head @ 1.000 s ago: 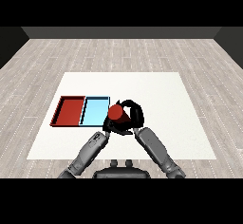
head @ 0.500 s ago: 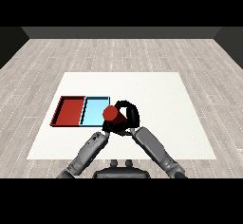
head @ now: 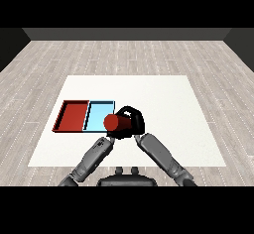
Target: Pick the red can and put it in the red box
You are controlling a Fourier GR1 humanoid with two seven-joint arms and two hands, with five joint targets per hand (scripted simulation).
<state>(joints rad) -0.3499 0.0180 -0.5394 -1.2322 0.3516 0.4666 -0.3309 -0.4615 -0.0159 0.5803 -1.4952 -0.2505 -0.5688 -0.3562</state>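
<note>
On the white rectangular surface (head: 163, 94), the shallow red tray (head: 72, 116) lay furthest left, touching along its right side the shallow light blue tray (head: 96, 113). Just near of the blue tray, the left hand (head: 110, 138) showed only at the end of its grey forearm, mostly hidden under the can, so whether its fingers were spread or curled could not be told. The red cylindrical can (head: 115, 122) was tipped on its side, its round end facing left over the blue tray's right near corner. The black right hand (head: 134, 123) was curled round the can's right part.
</note>
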